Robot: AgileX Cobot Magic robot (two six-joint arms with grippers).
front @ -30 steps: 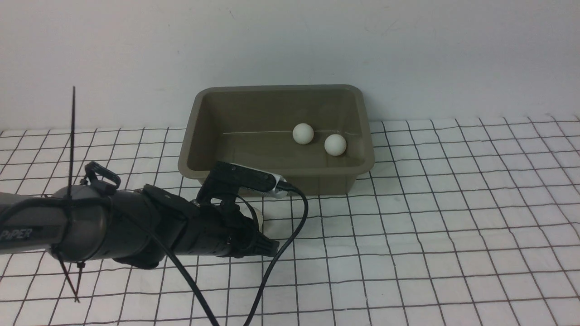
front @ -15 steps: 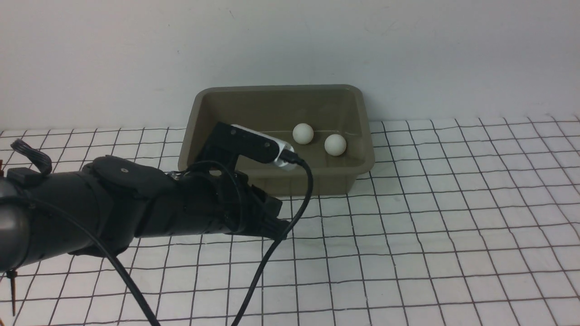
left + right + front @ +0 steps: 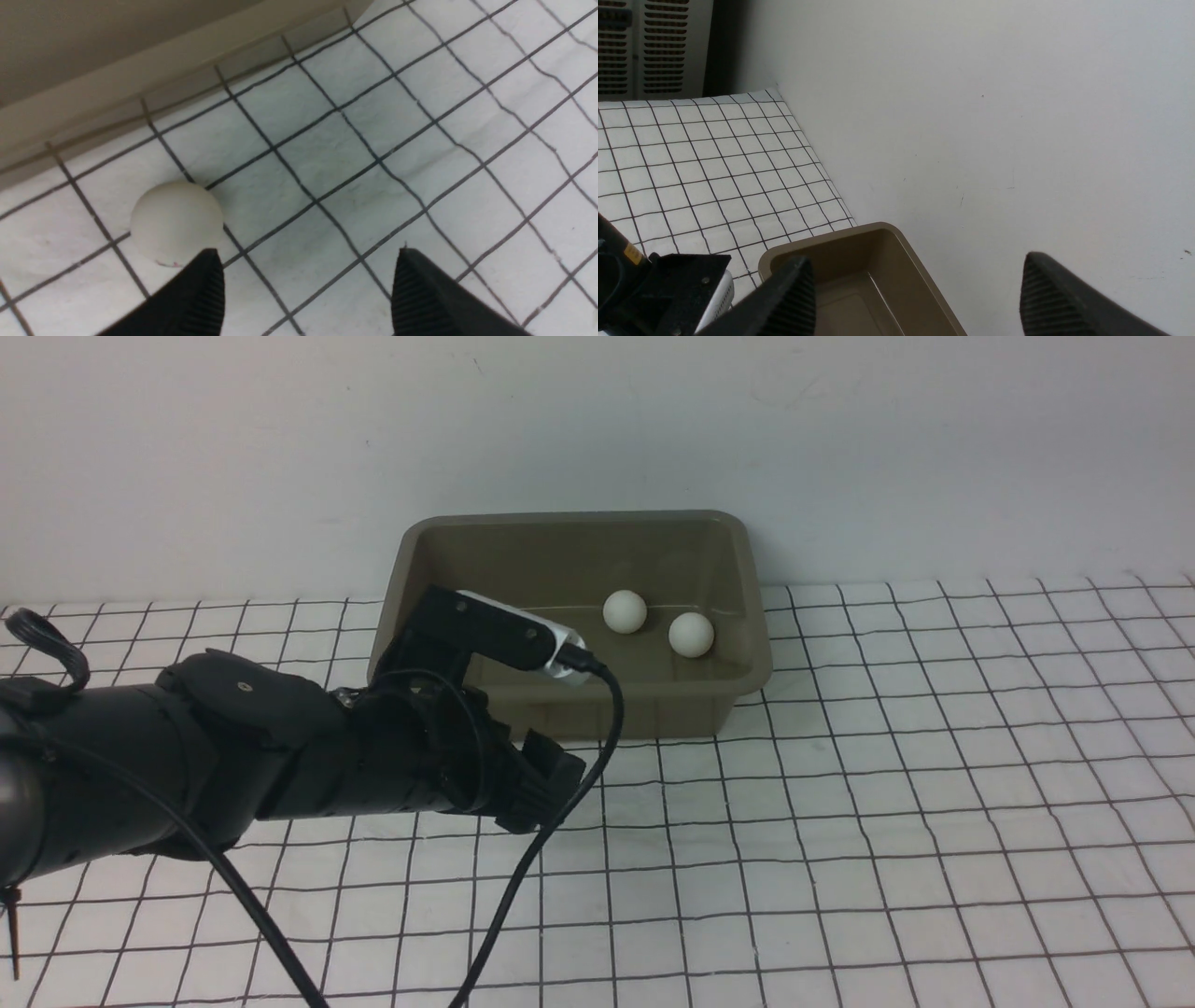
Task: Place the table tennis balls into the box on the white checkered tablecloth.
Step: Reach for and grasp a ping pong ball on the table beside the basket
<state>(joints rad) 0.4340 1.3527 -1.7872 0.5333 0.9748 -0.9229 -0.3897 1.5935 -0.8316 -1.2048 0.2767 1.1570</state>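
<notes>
With left gripper (image 3: 306,261) released and empty, right gripper (image 3: 915,266) likewise spread: risks closing beside 1 ball (image 3: 175,224), off-centre at a fingertip, knocking it away from the box (image 3: 140,77).

The right end effector (image 3: 916,256) is hanging with its two black ribbed fingers (image 3: 784,298) spread wide, gripping nothing. Beyond them, a rounded corner of the olive-brown box (image 3: 840,261) is showing. It is sitting on the white checkered tablecloth (image 3: 705,158) at the bench edge along a plain white wall (image 3: 971,116). A black part of the left arm (image 3: 677,284) is reaching in beside the box.
</notes>
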